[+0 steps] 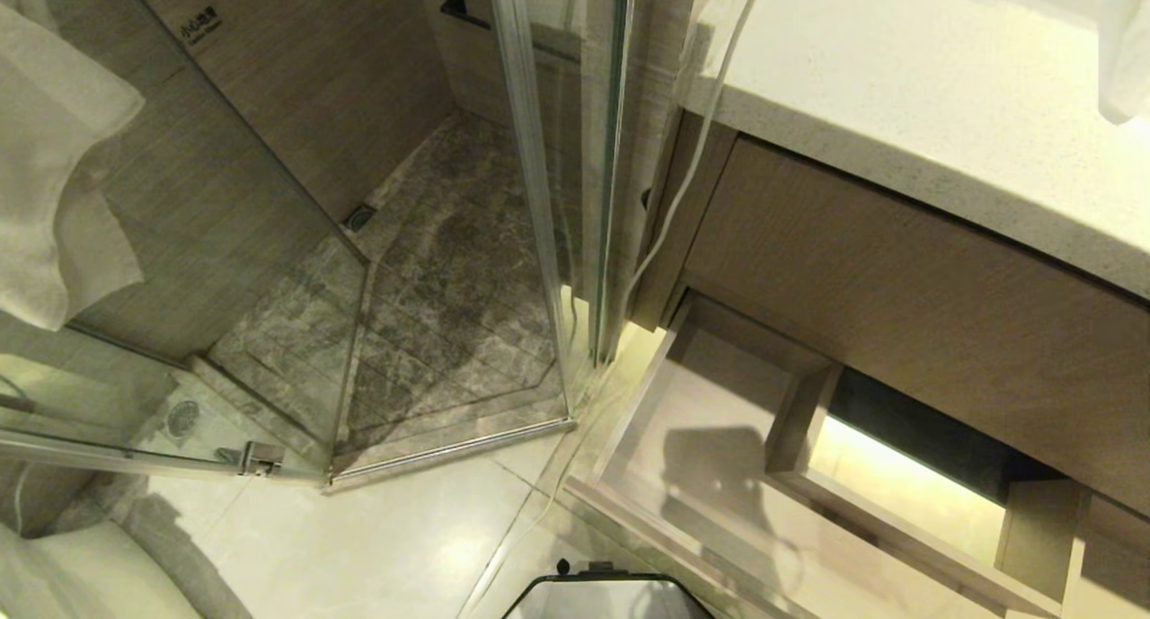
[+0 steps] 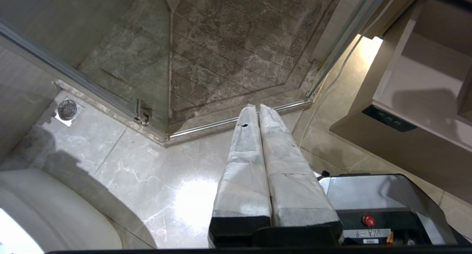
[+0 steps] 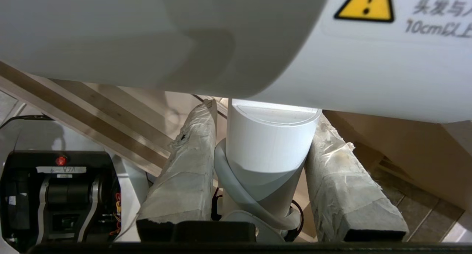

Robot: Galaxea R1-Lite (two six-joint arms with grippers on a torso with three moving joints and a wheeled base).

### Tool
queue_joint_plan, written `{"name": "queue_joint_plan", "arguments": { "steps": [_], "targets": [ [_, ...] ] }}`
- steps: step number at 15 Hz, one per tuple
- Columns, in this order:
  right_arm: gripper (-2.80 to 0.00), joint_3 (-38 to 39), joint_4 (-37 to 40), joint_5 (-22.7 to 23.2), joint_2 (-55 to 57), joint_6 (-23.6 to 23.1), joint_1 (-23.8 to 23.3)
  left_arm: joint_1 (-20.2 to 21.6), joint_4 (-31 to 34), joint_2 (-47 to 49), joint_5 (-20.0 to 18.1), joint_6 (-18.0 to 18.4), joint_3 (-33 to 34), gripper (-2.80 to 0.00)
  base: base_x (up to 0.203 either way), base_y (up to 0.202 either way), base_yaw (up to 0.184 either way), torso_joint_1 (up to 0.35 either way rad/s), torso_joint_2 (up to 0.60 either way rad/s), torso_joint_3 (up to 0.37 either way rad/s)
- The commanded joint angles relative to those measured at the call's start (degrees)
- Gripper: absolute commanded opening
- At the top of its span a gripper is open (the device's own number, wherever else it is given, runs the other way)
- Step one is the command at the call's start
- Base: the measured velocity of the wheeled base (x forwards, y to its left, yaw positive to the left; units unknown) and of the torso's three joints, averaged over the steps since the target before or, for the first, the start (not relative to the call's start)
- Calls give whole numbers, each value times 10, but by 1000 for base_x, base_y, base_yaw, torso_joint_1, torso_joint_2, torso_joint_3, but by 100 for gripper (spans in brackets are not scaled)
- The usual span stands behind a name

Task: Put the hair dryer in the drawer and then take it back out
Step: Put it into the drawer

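A pale stone worktop (image 1: 907,107) sits above a wood-grain vanity beside a glass shower; below it the drawer (image 1: 719,457) stands pulled open. The right gripper (image 3: 263,110) clasps the white dryer (image 3: 273,139) by its handle. The left gripper (image 2: 257,110) hangs pressed closed over the floor

A: Which texts can you read here?

B: On the hair dryer (image 3: 368,62), in the right wrist view, there is a yellow warning triangle (image 3: 364,5) with an exclamation mark. Beside it stand grey Chinese characters and "10cm", cut by the edge.

A: Anything on the robot?

B: Yes, a white sticker (image 2: 370,233) on the robot base, handwritten, upside down; I cannot read it surely.

A: And the drawer (image 2: 405,147)?

B: Its small dark label (image 2: 389,118) has marks, too small to read. A sign (image 1: 199,28) on the shower glass is also unreadable.
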Motion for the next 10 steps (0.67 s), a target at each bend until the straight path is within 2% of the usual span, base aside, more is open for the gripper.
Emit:
{"name": "queue_joint_plan", "arguments": {
  "steps": [1,10],
  "targets": [
    [-280,4,1,0,-3,-1,1,0,0,0,0,0,0,-280,0,0,0,-206,378,177],
    [-280,10,-7,10,-4,-1,2,0,0,0,1,0,0,-280,0,0,0,-293,527,236]
  ]
}}
